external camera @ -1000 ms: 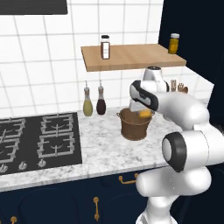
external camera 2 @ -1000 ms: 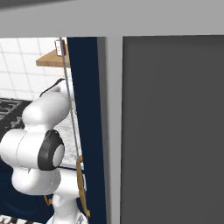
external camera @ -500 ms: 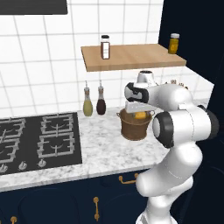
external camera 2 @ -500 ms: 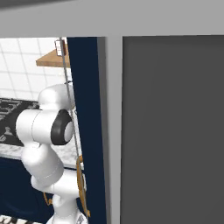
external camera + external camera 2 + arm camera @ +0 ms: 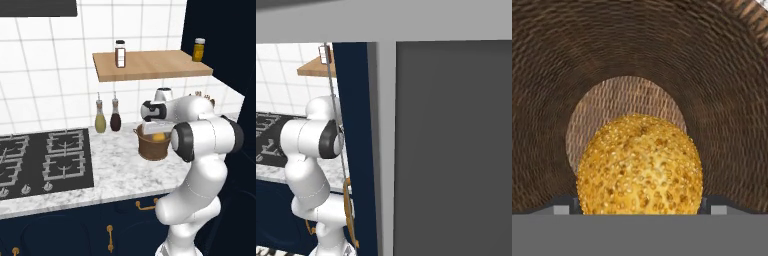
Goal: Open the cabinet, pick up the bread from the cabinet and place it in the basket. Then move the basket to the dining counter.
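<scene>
The step in hand is placing the bread [image 5: 640, 167] in the basket [image 5: 154, 146]. In the hand view the bun sits low between the gripper's finger tips [image 5: 706, 202], one dark tip showing at each side of it, so the gripper appears closed on the bread. The woven wall [image 5: 722, 100] rings the bun on all sides and the lighter basket floor lies beyond it, so the bun is already inside the rim.

To do the release well: keep the hand centred over the floor, lower until the bun is near it, then part the fingers and lift straight out without brushing the wall, since the basket could tip or slide on the marble worktop [image 5: 115, 165].

The bread is a round golden-orange bun with a pebbled, seeded-looking crust. In the left base view it shows as a small orange patch [image 5: 159, 136] within the basket, which stands on the worktop right of the black stove [image 5: 45, 160], below the wooden shelf [image 5: 150, 65].
</scene>
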You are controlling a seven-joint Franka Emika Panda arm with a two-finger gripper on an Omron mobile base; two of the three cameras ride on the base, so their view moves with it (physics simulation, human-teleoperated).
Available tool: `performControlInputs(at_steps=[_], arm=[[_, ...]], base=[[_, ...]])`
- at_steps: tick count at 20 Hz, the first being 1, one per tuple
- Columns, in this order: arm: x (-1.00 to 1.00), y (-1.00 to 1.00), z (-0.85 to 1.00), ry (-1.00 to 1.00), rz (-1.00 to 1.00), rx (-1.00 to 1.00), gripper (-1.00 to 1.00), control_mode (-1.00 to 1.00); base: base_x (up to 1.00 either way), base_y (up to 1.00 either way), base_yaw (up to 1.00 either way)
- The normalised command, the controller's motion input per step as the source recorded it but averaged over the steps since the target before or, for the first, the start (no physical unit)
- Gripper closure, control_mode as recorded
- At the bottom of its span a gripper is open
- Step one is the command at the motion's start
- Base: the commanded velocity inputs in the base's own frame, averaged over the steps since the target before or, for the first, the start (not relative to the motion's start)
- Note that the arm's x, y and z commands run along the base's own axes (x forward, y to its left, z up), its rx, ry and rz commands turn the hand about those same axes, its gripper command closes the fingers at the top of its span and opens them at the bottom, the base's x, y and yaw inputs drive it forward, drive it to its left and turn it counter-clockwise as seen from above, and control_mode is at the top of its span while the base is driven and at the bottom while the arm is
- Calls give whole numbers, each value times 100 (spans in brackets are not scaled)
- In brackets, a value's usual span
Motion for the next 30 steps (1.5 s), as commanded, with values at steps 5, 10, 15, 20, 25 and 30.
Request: performControlInputs(at_steps=[5,10,15,20,25,30], arm=[[5,7,-15,0,0,0,100,-100],[7,6,0,0,0,0,100,-100],[0,0,0,0,0,0,-100,-100],[0,0,0,0,0,0,-100,-100],[-1,2,17,0,0,0,-100,-100],[-27,0,32,0,-3,0,-100,-100]], base=[[0,0,0],[0,0,0],[0,0,0],[0,0,0],[0,0,0],[0,0,0]])
